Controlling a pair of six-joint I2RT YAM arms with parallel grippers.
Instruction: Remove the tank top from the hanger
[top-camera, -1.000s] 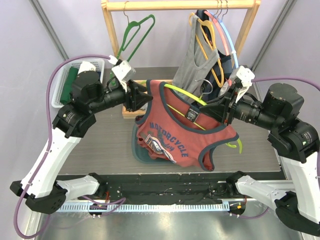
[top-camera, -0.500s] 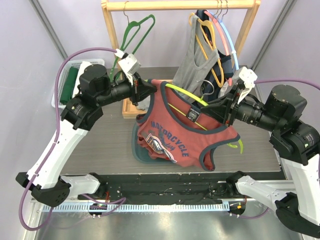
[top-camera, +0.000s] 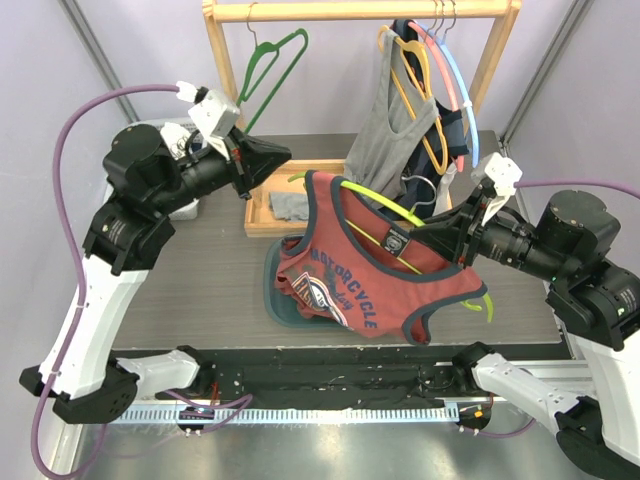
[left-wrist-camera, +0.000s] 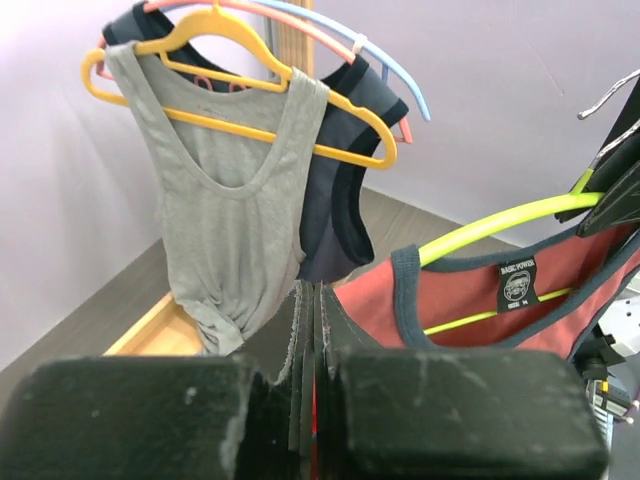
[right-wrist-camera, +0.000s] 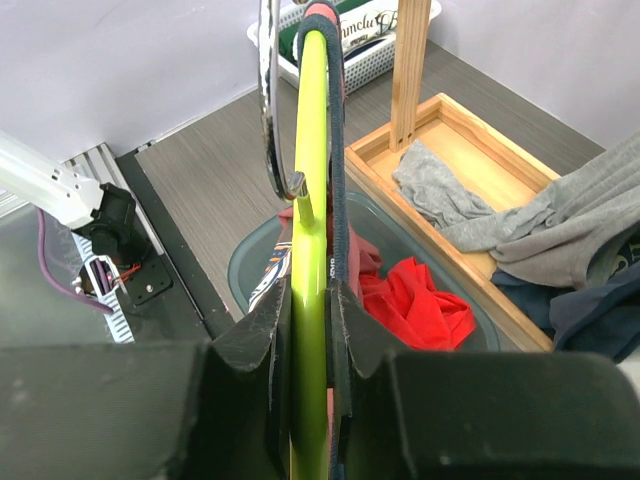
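A red tank top (top-camera: 340, 285) with navy trim and a motorcycle print hangs on a lime green hanger (top-camera: 385, 200) above the table's middle. My right gripper (top-camera: 432, 238) is shut on the hanger's bar and holds it up. In the right wrist view the fingers (right-wrist-camera: 310, 300) clamp the green bar (right-wrist-camera: 310, 150), with the navy strap edge (right-wrist-camera: 337, 180) beside it. My left gripper (top-camera: 280, 158) is shut, up and to the left of the tank top and apart from it. In the left wrist view its jaws (left-wrist-camera: 313, 290) are pressed together, with the tank top (left-wrist-camera: 450, 300) to the right.
A wooden rack (top-camera: 360, 10) at the back holds a green hanger (top-camera: 270, 60), a grey tank top on a yellow hanger (top-camera: 395, 125) and dark garments. A teal bin (right-wrist-camera: 250, 270) with red cloth (right-wrist-camera: 420, 300) sits under the tank top. A wooden tray (top-camera: 262, 205) and a white basket (right-wrist-camera: 375, 62) are nearby.
My left gripper has drawn back up and to the left, off the tank top's strap. My right gripper has moved the hanger and tank top slightly right and down.
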